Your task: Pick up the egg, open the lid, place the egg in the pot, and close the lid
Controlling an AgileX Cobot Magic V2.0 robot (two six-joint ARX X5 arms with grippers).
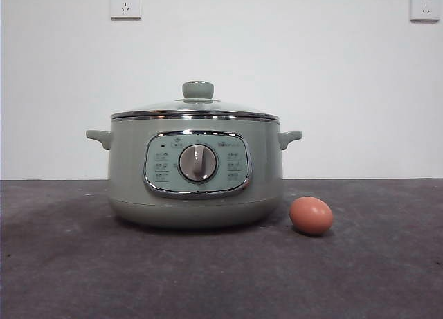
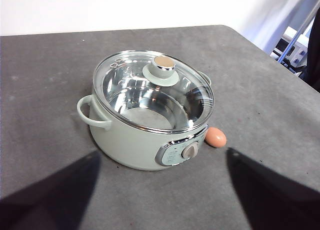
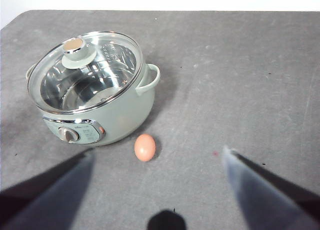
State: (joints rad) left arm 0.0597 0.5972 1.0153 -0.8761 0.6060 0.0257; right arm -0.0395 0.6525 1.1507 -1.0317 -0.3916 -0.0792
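From the low front camera neither arm showed at all, only the pot [image 1: 195,170] and the egg on the dark table [image 1: 69,263] with two sockets [image 1: 125,2] on the white wall behind. The print on the control panel [image 1: 196,162] around the dial [image 1: 198,162] was too small to read. Through the glass lid [image 2: 152,88] the steel inside of the pot looked bare, though reflections blurred much of it.

The left gripper [image 2: 160,190] showed only as two dark, blurred jaws cut off by the picture's edge; they stood wide apart with nothing between them. The pot sat ahead of it, squarely in line with the gap, well apart from the jaws. The egg [image 2: 215,137] lay beyond the inner side of one jaw, just beside the pot's base near the panel; whether it touched the pot I could not tell.

The right gripper [image 3: 157,190] was likewise spread wide and held nothing, its jaws out of focus and cropped. A dark round blob sat at the picture's edge between them; I could not make out what it was. The egg lay ahead of this gripper, between the lines of its jaws, nearer than the pot yet clear of both jaws. The lid was seated on the pot, its knob [image 3: 74,46] upright.
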